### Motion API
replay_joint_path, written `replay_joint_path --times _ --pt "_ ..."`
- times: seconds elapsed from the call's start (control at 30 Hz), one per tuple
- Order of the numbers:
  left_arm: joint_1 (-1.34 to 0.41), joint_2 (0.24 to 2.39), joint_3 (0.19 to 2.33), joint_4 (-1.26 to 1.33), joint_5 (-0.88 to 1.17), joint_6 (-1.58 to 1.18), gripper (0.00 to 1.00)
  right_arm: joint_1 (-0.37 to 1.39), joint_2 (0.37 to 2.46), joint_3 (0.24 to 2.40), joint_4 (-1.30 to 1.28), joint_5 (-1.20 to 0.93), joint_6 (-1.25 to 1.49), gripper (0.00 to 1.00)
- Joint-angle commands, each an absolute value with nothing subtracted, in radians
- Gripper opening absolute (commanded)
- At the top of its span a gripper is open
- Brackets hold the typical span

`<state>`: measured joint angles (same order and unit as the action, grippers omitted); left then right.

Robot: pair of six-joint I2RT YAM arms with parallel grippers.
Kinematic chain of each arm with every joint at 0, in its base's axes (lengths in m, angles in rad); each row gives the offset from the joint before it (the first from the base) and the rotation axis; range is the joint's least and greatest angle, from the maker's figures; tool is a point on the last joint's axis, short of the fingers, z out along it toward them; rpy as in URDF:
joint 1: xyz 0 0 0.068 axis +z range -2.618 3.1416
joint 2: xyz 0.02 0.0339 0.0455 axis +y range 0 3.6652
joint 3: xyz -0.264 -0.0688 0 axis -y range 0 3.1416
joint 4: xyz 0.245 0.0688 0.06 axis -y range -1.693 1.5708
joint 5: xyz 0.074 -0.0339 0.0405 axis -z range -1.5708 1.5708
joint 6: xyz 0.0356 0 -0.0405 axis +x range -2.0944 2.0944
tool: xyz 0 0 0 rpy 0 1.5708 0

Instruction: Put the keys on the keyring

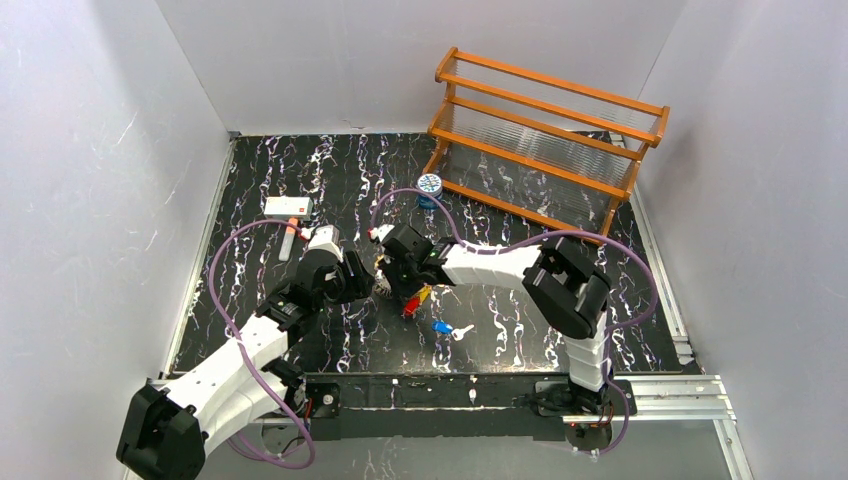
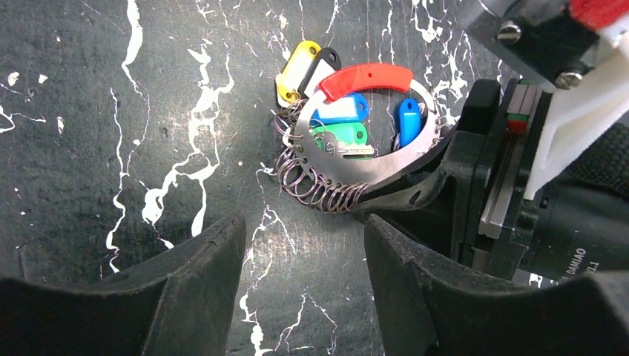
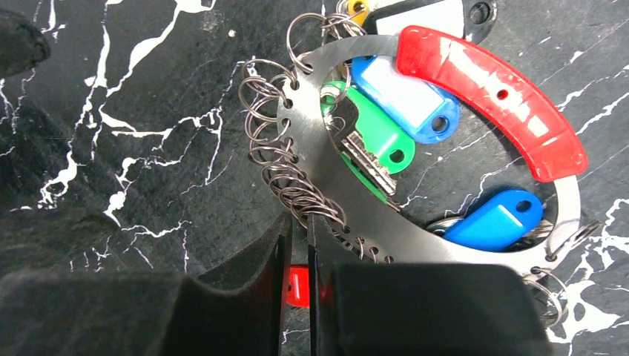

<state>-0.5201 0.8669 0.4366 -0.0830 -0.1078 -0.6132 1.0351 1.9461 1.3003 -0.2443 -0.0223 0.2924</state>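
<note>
The keyring (image 3: pixel 415 237) is a flat silvery ring with a red grip (image 3: pixel 489 96) and several small wire loops along its edge. It lies on the black marbled table (image 2: pixel 89 148). Green (image 3: pixel 378 126) and blue (image 3: pixel 493 219) tagged keys lie inside it, and a yellow-tagged one (image 2: pixel 297 68) lies at its far edge. My right gripper (image 3: pixel 299 222) stands at the wire loops, its jaws nearly together. My left gripper (image 2: pixel 300 245) is open and empty just short of the keyring (image 2: pixel 348 172). A loose blue key (image 1: pixel 441 327) lies nearer the bases.
A wooden rack (image 1: pixel 545 140) stands at the back right with a small blue-and-white tin (image 1: pixel 429 185) in front of it. A white box (image 1: pixel 288 207) and a thin stick (image 1: pixel 287 243) lie at the back left. Both grippers crowd together mid-table.
</note>
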Motion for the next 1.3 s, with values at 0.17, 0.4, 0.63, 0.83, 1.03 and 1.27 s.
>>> replay_joint_path --times 0.17,0.4,0.63,0.83,1.03,1.27 --pt "-0.518 0.858 0.443 -0.080 -0.109 -0.612 0.58 1.070 1.991 1.359 -0.290 0.088 0.278 0.36" --pt "-0.518 0.857 0.445 -0.084 -0.108 -0.612 0.59 1.090 2.000 1.351 -0.293 0.141 0.273 0.11" --pt "-0.518 0.841 0.456 -0.092 -0.112 -0.602 0.59 1.091 1.903 1.326 -0.300 0.132 0.235 0.01" --pt "-0.518 0.817 0.473 -0.104 -0.117 -0.585 0.59 1.074 1.792 1.288 -0.303 0.089 0.206 0.01" --pt "-0.518 0.800 0.489 -0.106 -0.118 -0.564 0.59 1.026 1.703 1.237 -0.252 -0.108 0.182 0.01" --pt "-0.518 0.780 0.515 -0.110 -0.106 -0.533 0.59 1.004 1.692 1.228 -0.217 -0.349 0.146 0.01"
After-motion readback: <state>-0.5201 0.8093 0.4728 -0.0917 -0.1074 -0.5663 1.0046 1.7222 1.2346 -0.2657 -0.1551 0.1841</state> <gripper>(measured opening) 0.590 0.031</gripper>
